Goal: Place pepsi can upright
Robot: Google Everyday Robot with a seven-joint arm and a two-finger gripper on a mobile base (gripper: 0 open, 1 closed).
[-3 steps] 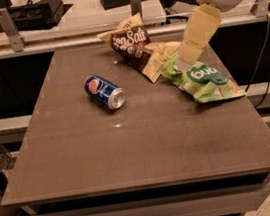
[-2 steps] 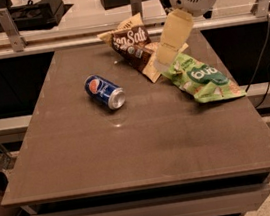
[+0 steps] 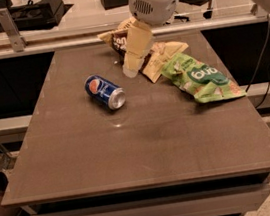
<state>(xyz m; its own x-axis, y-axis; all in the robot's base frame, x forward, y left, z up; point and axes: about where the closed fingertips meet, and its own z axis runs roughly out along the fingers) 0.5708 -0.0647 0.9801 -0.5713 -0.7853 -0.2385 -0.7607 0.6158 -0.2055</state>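
Observation:
The pepsi can [image 3: 105, 92], blue with a round red-white-blue logo, lies on its side on the brown table [image 3: 132, 156], left of centre, its silver end facing front right. My gripper [image 3: 131, 70] hangs from the white wrist above the table's far middle, a little to the right of and behind the can, apart from it and holding nothing that I can see.
A brown chip bag [image 3: 116, 41] lies at the far edge, partly behind the gripper. The brown bag's tan end [image 3: 162, 56] and a green bag [image 3: 202, 77] lie to the right. A rail with posts [image 3: 9, 28] runs behind the table.
My gripper has moved left and down, from over the green bag and the brown bag's tan end to in front of the brown bag, closer to the can. The can has not moved.

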